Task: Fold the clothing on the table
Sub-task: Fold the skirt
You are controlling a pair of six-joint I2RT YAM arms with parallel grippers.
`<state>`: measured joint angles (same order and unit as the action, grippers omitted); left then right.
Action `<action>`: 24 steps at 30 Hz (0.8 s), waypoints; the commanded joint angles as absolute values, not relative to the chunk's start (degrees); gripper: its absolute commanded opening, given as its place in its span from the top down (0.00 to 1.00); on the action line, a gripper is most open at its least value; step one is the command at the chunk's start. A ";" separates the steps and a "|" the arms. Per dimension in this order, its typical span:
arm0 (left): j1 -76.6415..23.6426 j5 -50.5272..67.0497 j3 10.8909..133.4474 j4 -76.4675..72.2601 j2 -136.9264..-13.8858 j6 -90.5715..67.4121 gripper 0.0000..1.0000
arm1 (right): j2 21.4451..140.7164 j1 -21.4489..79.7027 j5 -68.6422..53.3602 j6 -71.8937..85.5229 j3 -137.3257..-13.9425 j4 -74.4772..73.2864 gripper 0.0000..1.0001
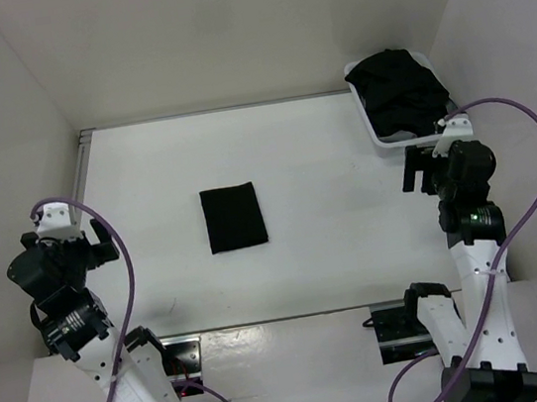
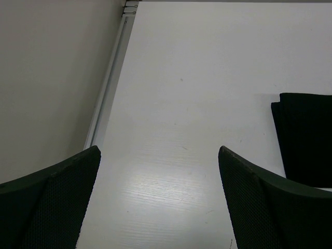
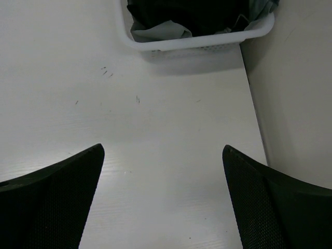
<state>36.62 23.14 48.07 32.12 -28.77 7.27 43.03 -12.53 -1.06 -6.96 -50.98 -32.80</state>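
Note:
The clothing (image 1: 234,218) lies folded into a small black rectangle on the white table (image 1: 336,251), left of centre. Its corner also shows at the right edge of the left wrist view, clothing (image 2: 306,137). My left gripper (image 1: 94,243) hovers at the table's left side, well apart from the cloth, open and empty (image 2: 158,155). My right gripper (image 1: 422,171) hangs at the right side near the tray, open with only bare tabletop between its fingers (image 3: 162,153).
A white plastic tray (image 1: 379,135) heaped with black clothes (image 1: 398,91) sits at the back right corner; it shows at the top of the right wrist view, tray (image 3: 202,40). A metal rail (image 2: 106,88) runs along the table's left edge. White walls enclose three sides.

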 commanded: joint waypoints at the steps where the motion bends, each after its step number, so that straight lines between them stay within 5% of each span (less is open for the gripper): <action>1: 37.00 24.16 46.76 29.71 -28.75 7.73 0.00 | 39.56 -12.92 -3.16 -8.61 -50.19 -29.18 0.01; 24: 38.76 26.19 46.76 29.71 -25.93 8.00 0.00 | 37.18 -11.78 -4.75 -9.32 -49.66 -28.65 0.01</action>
